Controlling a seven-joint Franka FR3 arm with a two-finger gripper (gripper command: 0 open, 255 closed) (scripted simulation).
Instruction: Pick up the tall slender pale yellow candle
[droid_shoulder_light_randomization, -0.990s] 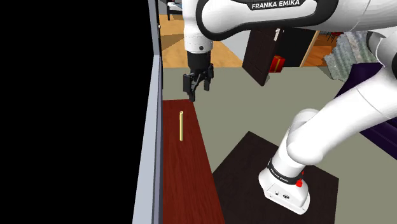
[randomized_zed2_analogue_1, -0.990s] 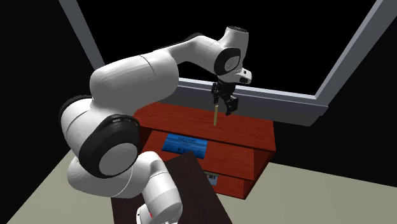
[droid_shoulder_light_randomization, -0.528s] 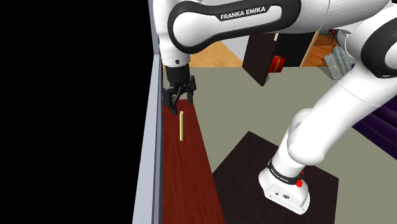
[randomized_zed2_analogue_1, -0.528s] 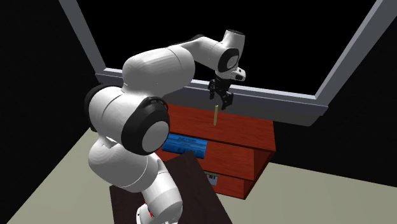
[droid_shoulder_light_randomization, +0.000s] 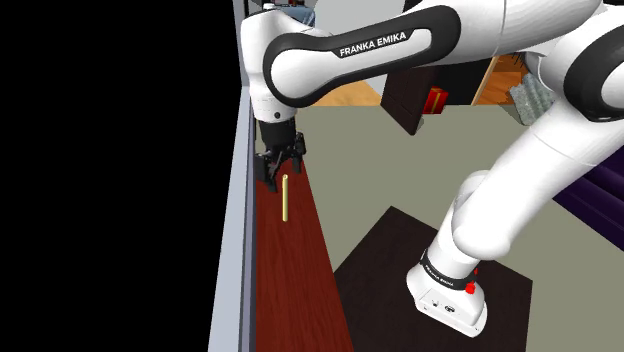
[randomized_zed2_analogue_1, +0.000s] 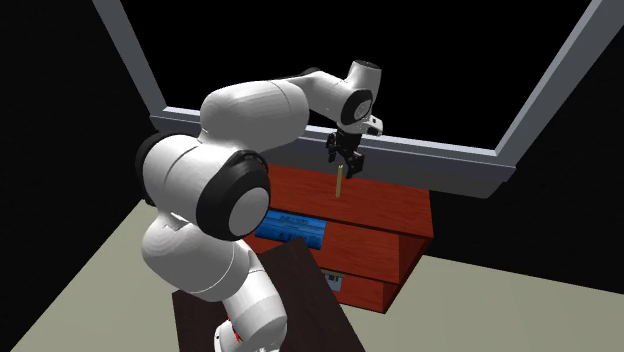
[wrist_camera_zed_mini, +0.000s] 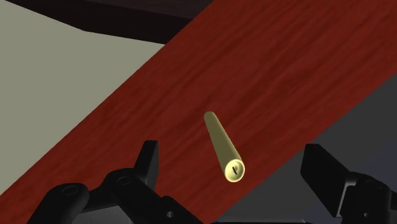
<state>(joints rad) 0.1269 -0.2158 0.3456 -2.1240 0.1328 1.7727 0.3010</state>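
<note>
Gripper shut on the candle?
No, the fingers stand apart with the candle between them, untouched.

It was a room in a house: a red-brown wooden cabinet (randomized_zed2_analogue_1: 395, 208) stood beneath a grey window frame (randomized_zed2_analogue_1: 450, 163).

The grey frame (droid_shoulder_light_randomization: 240, 220) walls one long edge of the surface (droid_shoulder_light_randomization: 295, 290), near the candle (droid_shoulder_light_randomization: 285, 197); the opposite edge lies open.

Reddish wooden cabinet (randomized_zed2_analogue_1: 392, 207), blue box (randomized_zed2_analogue_1: 291, 228)
</note>
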